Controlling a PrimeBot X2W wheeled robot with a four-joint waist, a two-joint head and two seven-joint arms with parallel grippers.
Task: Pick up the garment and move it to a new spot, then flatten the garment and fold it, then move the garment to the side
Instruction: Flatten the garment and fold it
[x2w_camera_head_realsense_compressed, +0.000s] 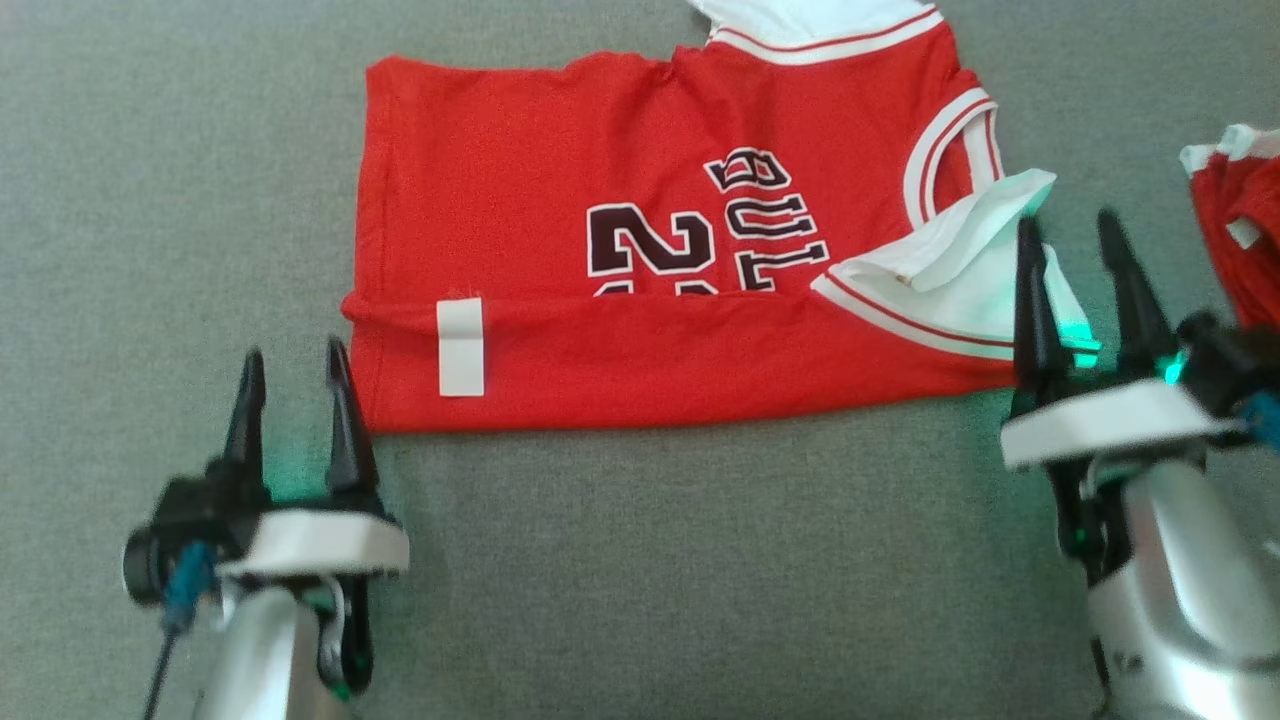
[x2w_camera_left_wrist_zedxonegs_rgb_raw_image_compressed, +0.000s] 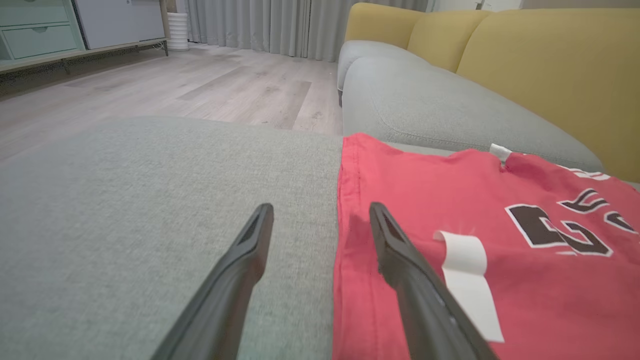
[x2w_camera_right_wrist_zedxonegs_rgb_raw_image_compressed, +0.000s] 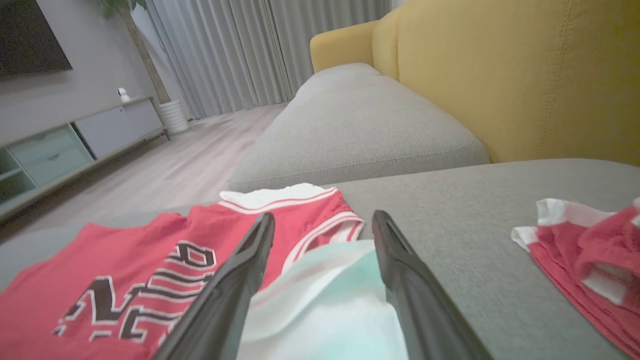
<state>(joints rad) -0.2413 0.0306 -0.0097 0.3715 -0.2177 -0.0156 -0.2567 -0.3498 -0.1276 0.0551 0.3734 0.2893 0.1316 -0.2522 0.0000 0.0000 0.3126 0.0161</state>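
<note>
At the head view's top edge the jersey (x2w_camera_head_realsense_compressed: 520, 180) is cut off through its white shoulder panel (x2w_camera_head_realsense_compressed: 800, 15), and its folded-over near strip (x2w_camera_head_realsense_compressed: 650, 365) covers the lower part of the black number (x2w_camera_head_realsense_compressed: 650, 245) and the lettering beside it. A second red-and-white garment (x2w_camera_head_realsense_compressed: 1240, 220) runs off the right edge, so its kind cannot be told. The fingers of the right hand (x2w_camera_head_realsense_compressed: 1067, 222) hide part of the white flap (x2w_camera_head_realsense_compressed: 960, 260).

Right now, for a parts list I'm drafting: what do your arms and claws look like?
Left claw and right claw match: two long, tapered black fingers on a white collar, silver forearm behind, green glow at the base, a blue cable plug on a black side housing.
</note>
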